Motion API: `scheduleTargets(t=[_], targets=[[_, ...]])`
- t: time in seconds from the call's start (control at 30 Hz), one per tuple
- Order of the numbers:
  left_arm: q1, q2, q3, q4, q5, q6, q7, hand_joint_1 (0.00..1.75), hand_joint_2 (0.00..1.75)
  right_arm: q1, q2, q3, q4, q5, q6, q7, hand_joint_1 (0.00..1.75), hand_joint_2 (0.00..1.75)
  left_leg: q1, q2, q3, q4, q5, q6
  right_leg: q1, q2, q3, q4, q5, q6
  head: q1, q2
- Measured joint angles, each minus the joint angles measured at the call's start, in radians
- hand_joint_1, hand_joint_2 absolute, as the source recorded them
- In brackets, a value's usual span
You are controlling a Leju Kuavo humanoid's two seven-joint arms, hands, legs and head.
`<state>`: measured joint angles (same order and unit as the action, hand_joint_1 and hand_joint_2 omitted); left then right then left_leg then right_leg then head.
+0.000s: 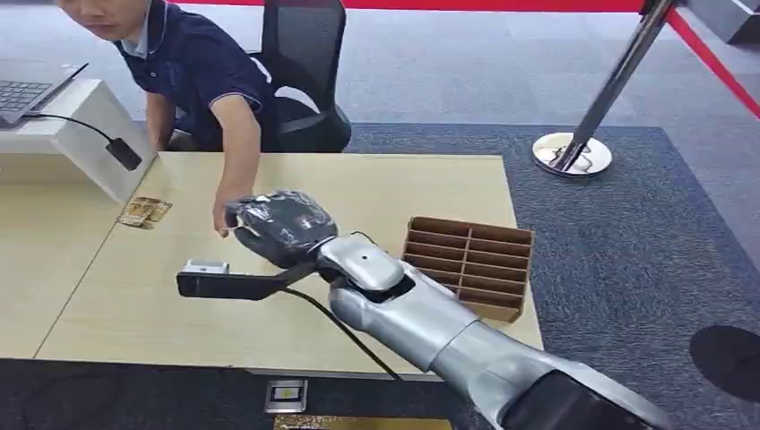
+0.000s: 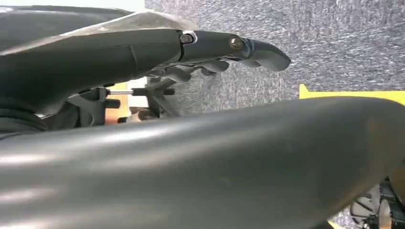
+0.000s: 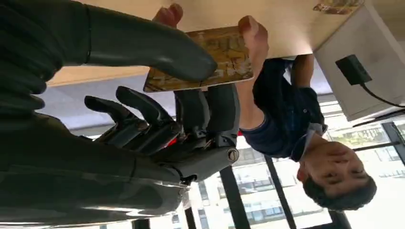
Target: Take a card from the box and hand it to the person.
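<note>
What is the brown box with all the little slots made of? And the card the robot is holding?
The box looks like plain brown cardboard: matte, with thin flat dividers. The card, pinched in the right hand and touched by the person's hand, looks like stiff printed plastic or coated card: it stays flat and has a slight sheen. Which one, I can't tell.

Grey carpet [image 1: 627, 260]; wood table [image 1: 412, 188]; windows [image 3: 267, 191]

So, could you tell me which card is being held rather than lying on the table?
The card pinched in the right robot hand; the others lie near the white stand.
</note>
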<state>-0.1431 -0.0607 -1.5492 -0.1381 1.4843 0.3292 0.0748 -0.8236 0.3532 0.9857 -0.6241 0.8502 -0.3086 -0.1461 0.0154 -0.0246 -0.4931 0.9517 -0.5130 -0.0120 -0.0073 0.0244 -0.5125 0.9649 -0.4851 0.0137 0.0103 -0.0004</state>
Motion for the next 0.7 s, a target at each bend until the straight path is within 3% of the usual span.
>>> scheduleTargets(t=[0.1, 0.2, 0.3, 0.4, 0.53, 0.63, 0.7], targets=[[0.0, 0.002, 0.0, 0.0, 0.003, 0.002, -0.002, 0.0, 0.0, -0.014, 0.0, 0.003, 0.003, -0.093, 0.004, -0.011, 0.0, 1.75, 0.0, 0.0, 0.0, 0.0, 0.0, 0.0, 0.0, 0.0, 0.0, 0.0, 0.0, 0.0, 0.0, 0.0], [0.0, 0.003, 0.0, 0.0, 0.004, 0.003, 0.002, 0.0, 0.0, -0.016, 0.0, -0.013, 0.005, -0.147, -0.041, -0.085, 0.0, 1.75, 0.0, 0.0, 0.0, 0.0, 0.0, 0.0, 0.0, 0.0, 0.0, 0.0, 0.0, 0.0, 0.0, 0.0], [0.0, 0.002, 0.0, 0.0, 0.01, 0.006, 0.012, 0.0, 0.0, -0.012, 0.0, -0.059, 0.007, -0.139, -0.061, -0.157, 0.0, 1.75, 0.0, 0.0, 0.0, 0.0, 0.0, 0.0, 0.0, 0.0, 0.0, 0.0, 0.0, 0.0, 0.0, 0.0], [0.0, 0.002, 0.0, 0.0, 0.027, 0.009, 0.016, 0.0, 0.0, 0.022, -0.006, -0.122, -0.043, -0.086, -0.059, -0.182, 0.0, 1.75, 0.0, 0.0, 0.0, 0.0, 0.0, 0.0, 0.0, 0.0, 0.0, 0.0, 0.0, 0.0, 0.0, 0.0], [0.001, 0.0, 0.004, 0.0, 0.039, 0.013, 0.009, 0.0, 0.0, 0.124, -0.046, -0.226, -0.205, 0.015, -0.046, -0.168, 0.0, 1.75, 0.0, 0.0, 0.001, 0.0, 0.0, 0.0, 0.0, 0.0, 0.0, -0.001, 0.0, 0.0, 0.0, 0.0], [0.006, -0.002, 0.015, 0.0, 0.043, 0.026, 0.007, 0.0, 0.0, 0.254, -0.113, -0.319, -0.396, 0.034, -0.05, -0.163, 0.0, 1.75, 0.0, -0.001, 0.0, 0.0, 0.0, 0.0, 0.0, 0.0, 0.001, -0.002, 0.0, 0.0, 0.001, 0.0], [0.01, -0.006, 0.027, 0.0, 0.044, 0.031, 0.017, 0.0, 0.0, 0.393, -0.182, -0.422, -0.6, -0.023, -0.094, -0.187, 0.0, 1.75, 0.0, -0.001, 0.0, 0.001, -0.001, 0.001, 0.0, 0.0, 0.001, -0.004, 0.0, 0.0, 0.0, 0.0]])
